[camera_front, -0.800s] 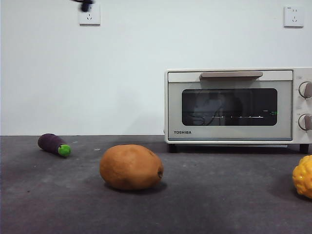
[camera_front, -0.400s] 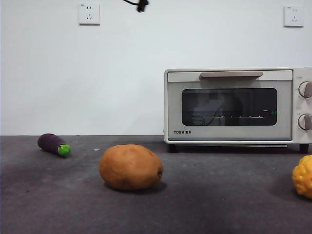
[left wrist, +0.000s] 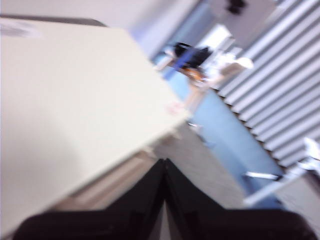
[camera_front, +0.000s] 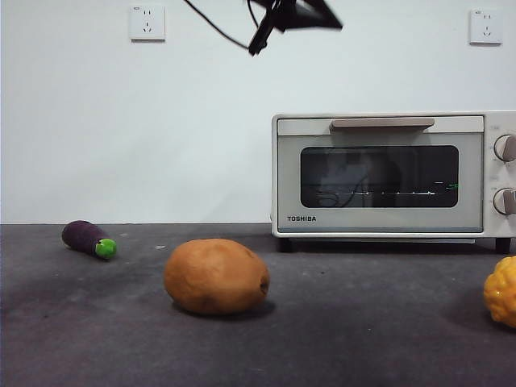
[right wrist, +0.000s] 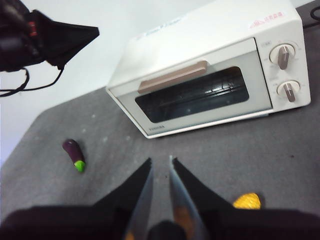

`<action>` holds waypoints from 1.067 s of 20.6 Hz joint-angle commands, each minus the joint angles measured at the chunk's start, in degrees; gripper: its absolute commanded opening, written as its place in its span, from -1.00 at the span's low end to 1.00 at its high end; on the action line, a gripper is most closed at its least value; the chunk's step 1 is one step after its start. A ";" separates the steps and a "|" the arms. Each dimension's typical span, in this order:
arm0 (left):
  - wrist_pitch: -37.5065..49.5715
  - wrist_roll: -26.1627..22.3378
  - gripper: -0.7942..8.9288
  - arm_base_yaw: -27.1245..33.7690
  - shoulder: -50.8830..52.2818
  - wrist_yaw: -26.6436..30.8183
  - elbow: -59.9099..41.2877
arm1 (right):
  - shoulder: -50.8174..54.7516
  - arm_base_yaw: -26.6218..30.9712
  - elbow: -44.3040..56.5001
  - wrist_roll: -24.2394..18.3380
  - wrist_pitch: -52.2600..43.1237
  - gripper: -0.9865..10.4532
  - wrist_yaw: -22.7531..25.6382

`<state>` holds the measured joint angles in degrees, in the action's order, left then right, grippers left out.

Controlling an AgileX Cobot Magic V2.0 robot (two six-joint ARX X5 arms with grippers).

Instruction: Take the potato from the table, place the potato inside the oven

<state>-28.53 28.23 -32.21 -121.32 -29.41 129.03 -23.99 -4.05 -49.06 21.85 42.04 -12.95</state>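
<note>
The left gripper (camera_front: 300, 14) hangs high in the air at the top of the front view, a dark pointed shape with a cable trailing from it. Its fingers (left wrist: 150, 192) are pressed together to a point. The right gripper (right wrist: 160, 172) is raised, angled downward, its fingers (right wrist: 142, 182) slightly parted, nothing between them.

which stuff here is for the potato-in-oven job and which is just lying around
For the job:
potato
Toshiba toaster oven, door closed
table

Just lying about:
purple eggplant
bumpy yellow fruit
</note>
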 commanded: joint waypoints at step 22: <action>2.32 -37.75 -0.85 -6.10 -6.80 15.96 0.22 | 0.11 -0.02 -0.24 -3.32 2.29 -0.84 1.44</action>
<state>-26.46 -5.50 -38.04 -127.20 -13.56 129.12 -23.99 -4.05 -49.08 19.97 44.53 -11.79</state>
